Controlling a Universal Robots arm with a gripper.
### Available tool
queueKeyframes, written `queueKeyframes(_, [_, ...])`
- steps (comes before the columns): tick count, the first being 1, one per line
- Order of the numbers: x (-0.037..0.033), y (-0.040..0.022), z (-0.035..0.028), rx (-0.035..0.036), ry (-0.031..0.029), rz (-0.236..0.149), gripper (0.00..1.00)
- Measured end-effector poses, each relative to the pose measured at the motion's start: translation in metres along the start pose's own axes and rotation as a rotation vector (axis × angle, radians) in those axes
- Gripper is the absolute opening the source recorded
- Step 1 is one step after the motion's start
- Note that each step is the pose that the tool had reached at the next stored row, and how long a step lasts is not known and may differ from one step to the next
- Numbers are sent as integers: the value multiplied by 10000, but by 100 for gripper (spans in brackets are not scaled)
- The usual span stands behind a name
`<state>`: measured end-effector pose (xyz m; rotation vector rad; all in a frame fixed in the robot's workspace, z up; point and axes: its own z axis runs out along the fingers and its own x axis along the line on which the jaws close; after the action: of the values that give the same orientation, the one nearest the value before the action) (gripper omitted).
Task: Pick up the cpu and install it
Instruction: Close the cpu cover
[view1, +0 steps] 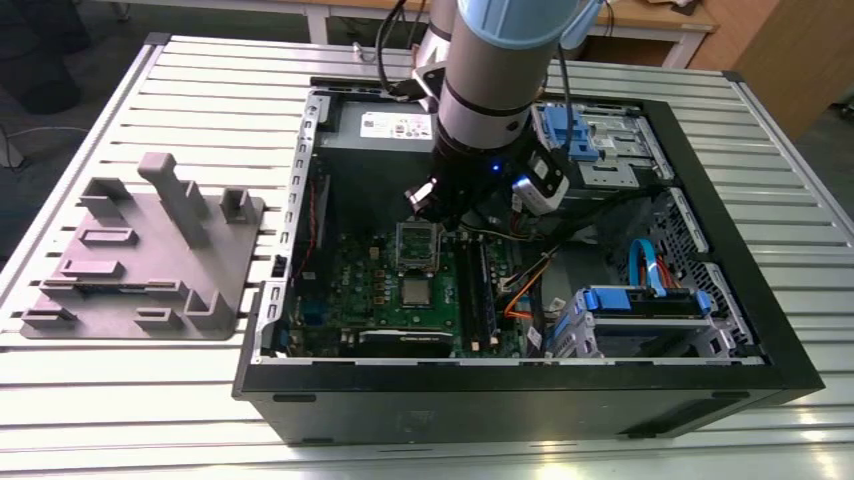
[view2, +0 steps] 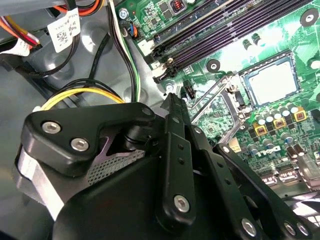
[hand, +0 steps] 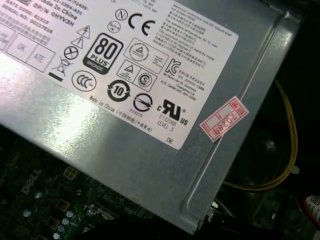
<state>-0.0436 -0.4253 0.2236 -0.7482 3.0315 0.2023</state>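
Note:
The cpu (view1: 418, 292) is a small pale silver square lying flat in the socket on the green motherboard (view1: 354, 290) inside the open computer case. In the second wrist view the cpu (view2: 270, 82) sits inside its dark socket border. The shiny hinged socket frame (view1: 419, 243) stands tilted up just behind it, and in the second wrist view this frame (view2: 215, 95) is right beyond my fingertip. My gripper (view1: 433, 203) hangs over the frame's far end, apart from the cpu. In the second wrist view my gripper (view2: 173, 100) is black, with nothing visibly held.
A grey moulded tray (view1: 147, 255) with posts lies outside the case on the exterior view's left. The power supply (hand: 150, 100) is close to the wrist. Memory slots (view2: 225, 35), loose cables (view2: 125, 55) and blue drive cages (view1: 641, 300) crowd the case interior.

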Motion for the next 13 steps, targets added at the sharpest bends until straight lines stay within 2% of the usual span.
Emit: queueKeyframes(13, [9,0,-21,13,56,-348,11])
